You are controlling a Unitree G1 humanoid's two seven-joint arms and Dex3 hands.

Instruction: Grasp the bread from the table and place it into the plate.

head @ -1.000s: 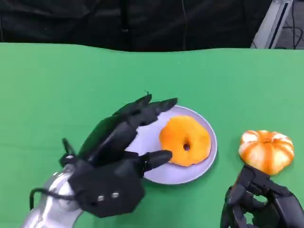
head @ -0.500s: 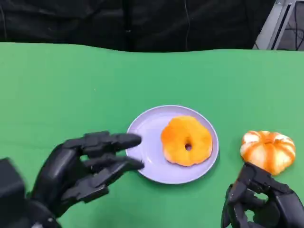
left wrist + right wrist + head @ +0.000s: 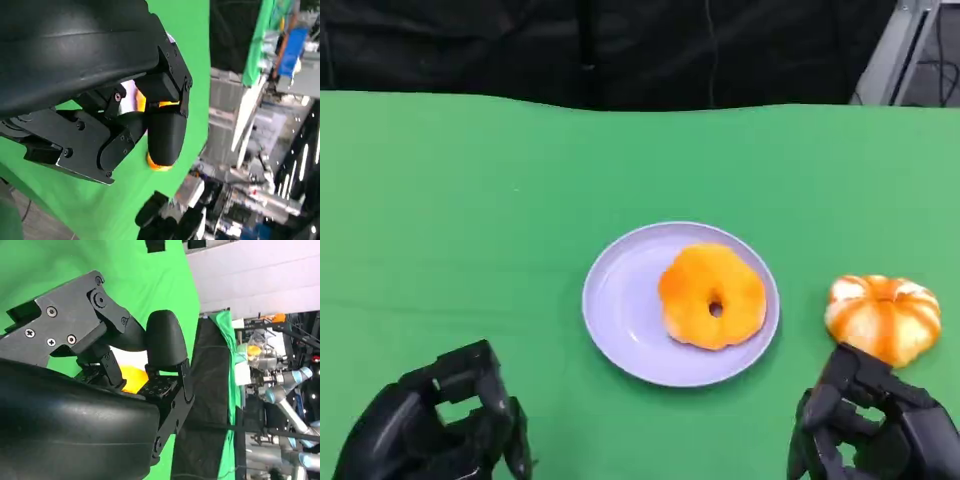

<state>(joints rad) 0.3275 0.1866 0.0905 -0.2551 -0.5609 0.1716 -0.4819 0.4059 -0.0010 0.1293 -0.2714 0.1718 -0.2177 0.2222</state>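
An orange ring-shaped bread (image 3: pixel 712 296) lies flat on the right half of the lavender plate (image 3: pixel 620 305) at the table's middle. My left hand (image 3: pixel 435 430) is low at the near left, well apart from the plate, with its fingers curled in and nothing in them. My right hand (image 3: pixel 875 430) sits at the near right with its fingers curled too, just in front of a pumpkin-shaped orange and white bun (image 3: pixel 882 317) and not touching it. In the left wrist view a bit of orange (image 3: pixel 140 101) shows behind the black fingers (image 3: pixel 162 135).
The green table (image 3: pixel 470 220) stretches wide to the left and behind the plate. Its far edge meets a dark backdrop. A metal frame leg (image 3: pixel 895 50) stands beyond the far right corner.
My left hand has drawn back from the plate's left rim to the near left corner, and its fingers have curled in. The bread stays on the plate. The right hand has not moved.
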